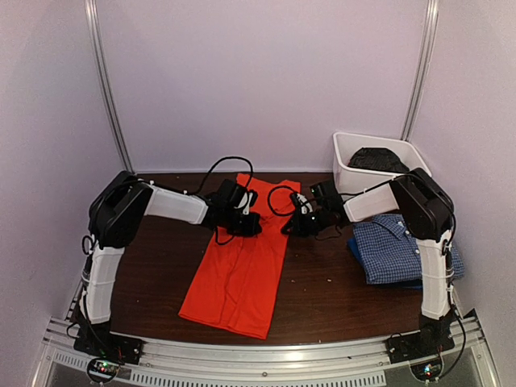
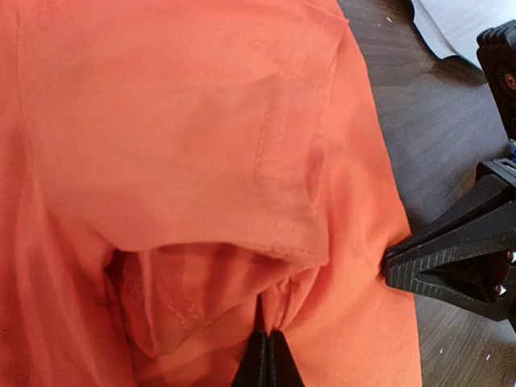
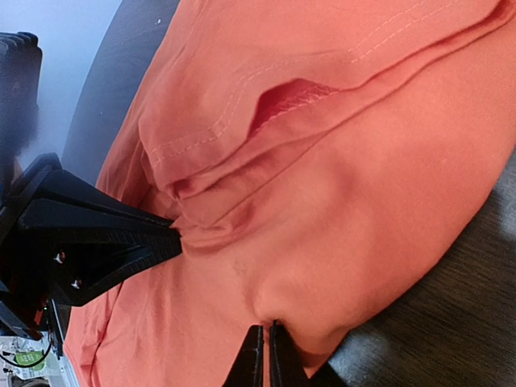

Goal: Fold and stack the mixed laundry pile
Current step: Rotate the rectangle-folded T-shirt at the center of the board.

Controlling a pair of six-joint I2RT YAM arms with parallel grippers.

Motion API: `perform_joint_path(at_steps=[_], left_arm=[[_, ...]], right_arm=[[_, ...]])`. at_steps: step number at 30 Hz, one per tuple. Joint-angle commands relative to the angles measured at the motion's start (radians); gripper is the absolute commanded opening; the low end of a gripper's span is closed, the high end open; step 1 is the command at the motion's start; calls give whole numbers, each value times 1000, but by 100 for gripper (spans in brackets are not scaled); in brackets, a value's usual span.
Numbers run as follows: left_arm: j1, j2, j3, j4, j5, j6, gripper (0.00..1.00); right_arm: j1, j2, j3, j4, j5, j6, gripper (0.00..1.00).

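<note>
The bright orange T-shirt [image 1: 234, 282] lies flat and lengthwise on the dark table, part of the mixed laundry pile. My left gripper [image 1: 255, 226] sits low over its upper middle, shut on a pinched fold of orange cloth [image 2: 306, 318]. In the left wrist view those jaws [image 2: 268, 334] meet tightly. My right gripper [image 1: 289, 227] is at the shirt's right edge, shut on a bulge of the same cloth [image 3: 322, 266]; its jaws [image 3: 265, 326] nip the fabric. A folded blue-and-white check shirt [image 1: 399, 242] rests at the right. A black garment [image 1: 377, 160] lies in the tub.
The white plastic tub [image 1: 347, 173] stands at the back right, just behind my right arm. Each gripper shows in the other's wrist view: the right gripper [image 2: 451, 262] and the left gripper [image 3: 89, 242], close together. Pale walls enclose the table on three sides.
</note>
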Motion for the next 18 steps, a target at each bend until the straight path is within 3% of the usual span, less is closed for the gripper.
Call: perform_joint_path(at_steps=[1, 5, 9, 12, 18], left_arm=[[20, -44, -22, 18, -15, -11, 0], [20, -49, -24, 14, -15, -4, 2], [14, -130, -86, 65, -6, 34, 21], [11, -233, -175, 74, -16, 67, 30], [1, -397, -405, 35, -60, 85, 32]], right_arm=[[-1, 54, -6, -93, 92, -10, 5], [-2, 56, 2, -100, 97, -13, 5], [-6, 82, 58, -149, 106, -43, 5], [-13, 110, 119, -197, 134, -74, 5], [-38, 186, 284, -305, 189, -132, 6]])
